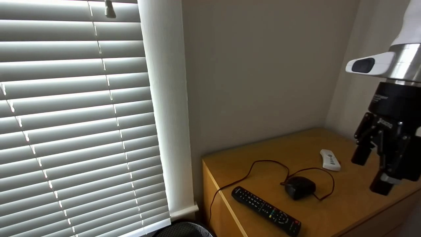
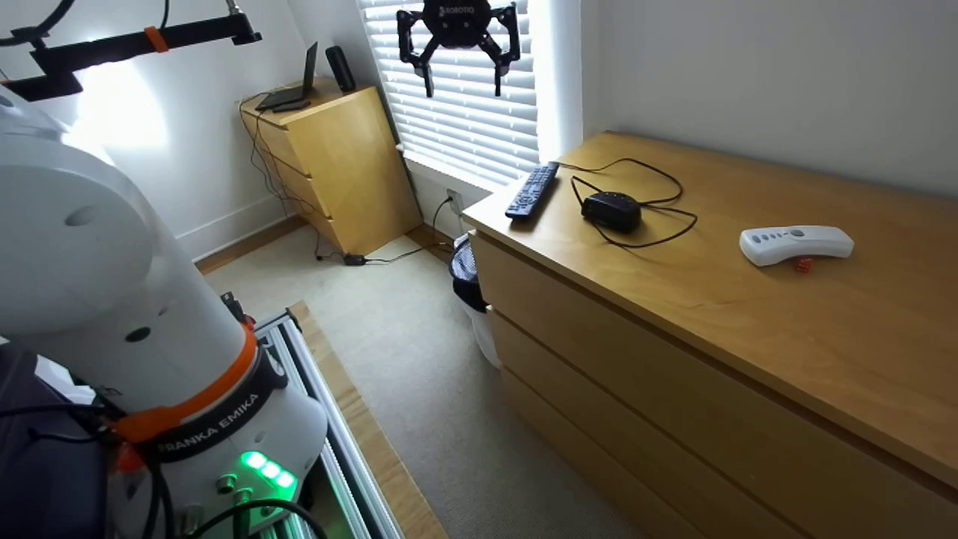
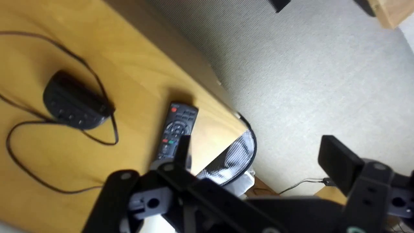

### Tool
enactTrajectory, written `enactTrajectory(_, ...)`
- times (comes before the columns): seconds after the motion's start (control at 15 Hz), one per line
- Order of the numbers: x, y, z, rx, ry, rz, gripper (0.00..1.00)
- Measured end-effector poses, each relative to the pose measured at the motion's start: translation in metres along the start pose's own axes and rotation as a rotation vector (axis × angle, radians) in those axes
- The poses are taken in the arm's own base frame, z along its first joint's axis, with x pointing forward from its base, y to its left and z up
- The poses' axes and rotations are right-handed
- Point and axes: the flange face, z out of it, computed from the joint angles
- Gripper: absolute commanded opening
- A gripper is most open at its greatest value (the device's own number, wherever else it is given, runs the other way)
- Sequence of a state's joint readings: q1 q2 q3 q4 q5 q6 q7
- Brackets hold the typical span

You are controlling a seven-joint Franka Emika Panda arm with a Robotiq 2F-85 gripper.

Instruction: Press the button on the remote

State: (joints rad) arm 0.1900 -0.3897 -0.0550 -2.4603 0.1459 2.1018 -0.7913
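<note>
Grey-white walls (image 1: pixel 260 72) and a window (image 1: pixel 168 108) with white slatted blinds (image 1: pixel 75 131) closed in the room, and pale carpet (image 2: pixel 404 322) covered the floor. Against the wall stood a wooden table (image 2: pixel 861 314) with drawers (image 2: pixel 636 359) in its front, and on it lay a black corded device (image 2: pixel 612 212). The device's thin cord (image 3: pixel 64 192) looped over the table beside it, and in an exterior view ran on over the table's edge.

The remote (image 1: pixel 266 210) lay flat, buttons upward, near the device, between it and the end of the table by the window. On the opposite side of the device, farther from it than the remote, lay a white handset (image 2: pixel 812 242) with a small red cube (image 2: pixel 804 264) just beside or touching it; I could not tell which. Past the remote from the device, lower than the tabletop, a mesh bin (image 2: pixel 470 290) stood at the table's end.

The jaws were spread wide and had hold of nothing. They hung in the air, higher than the device and well apart from it, pointing down. In the wrist view one of the black fingers (image 3: pixel 182 150) hid part of the remote, at the end away from the red corner button (image 3: pixel 174 109).

Across the carpet from the device stood the arm's white base (image 2: pixel 296 419). Well apart from the device, past the window, a wooden chest (image 2: pixel 352 165) held a laptop (image 2: pixel 284 96).
</note>
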Motion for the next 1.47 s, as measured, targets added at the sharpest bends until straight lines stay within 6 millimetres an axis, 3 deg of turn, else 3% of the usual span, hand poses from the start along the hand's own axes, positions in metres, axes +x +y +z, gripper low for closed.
enactTrajectory(0.33, 0.034, 0.032, 0.034, -0.153, 0.156, -0.091, 1.00)
enactTrajectory(0.73, 0.066, 0.040, 0.094, -0.055, 0.199, -0.197, 1.00)
enactTrajectory(1.47, 0.073, 0.043, 0.096, -0.070, 0.208, -0.207, 1.00)
